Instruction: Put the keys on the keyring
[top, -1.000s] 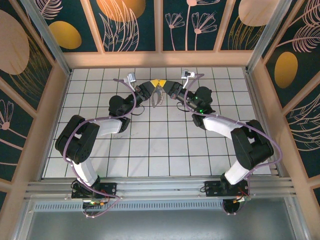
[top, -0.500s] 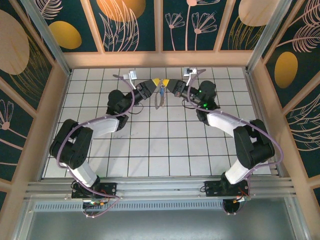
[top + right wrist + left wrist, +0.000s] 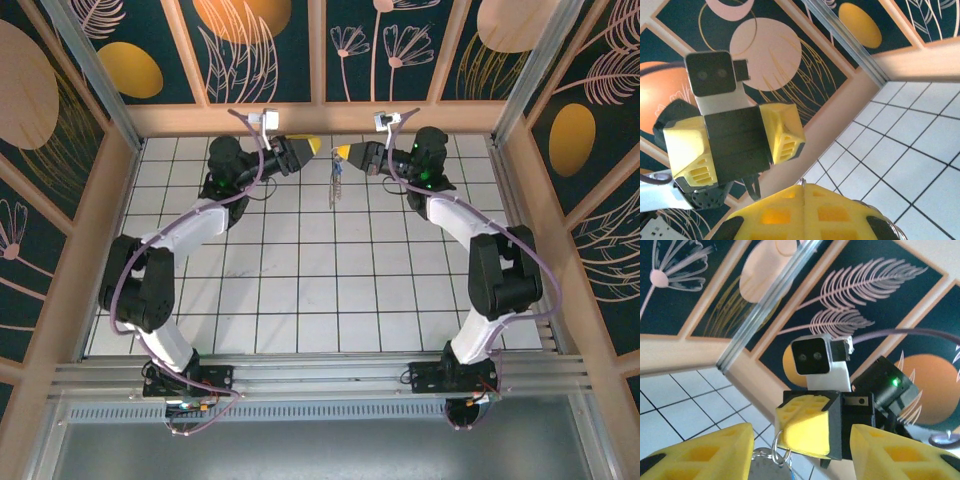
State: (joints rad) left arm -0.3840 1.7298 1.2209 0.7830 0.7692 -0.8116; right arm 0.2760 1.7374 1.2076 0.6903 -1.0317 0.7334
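My right gripper [image 3: 342, 152] is raised near the far wall and shut on a silvery ring of the keyring [image 3: 335, 188], which dangles below it as a thin cluster. In the left wrist view the right gripper's yellow fingertips [image 3: 807, 427] pinch that metal ring [image 3: 776, 442], with a blurred grey part hanging beneath. My left gripper [image 3: 312, 146] faces it a short gap away, open and holding nothing; its fingers [image 3: 705, 452] stand on either side of the right tips. The right wrist view shows the ring's edge [image 3: 803, 182] above my shut right gripper [image 3: 805, 202]. The keys are too small to tell apart from the cluster.
The white tiled floor [image 3: 320, 290] lies below both raised arms. The wooden back wall [image 3: 320, 117] is close behind the grippers, with side walls left and right. The left gripper [image 3: 735, 145] and its camera face the right wrist.
Both arms have moved toward the far wall. The left gripper opened and let go. The keyring now hangs from the right gripper alone.
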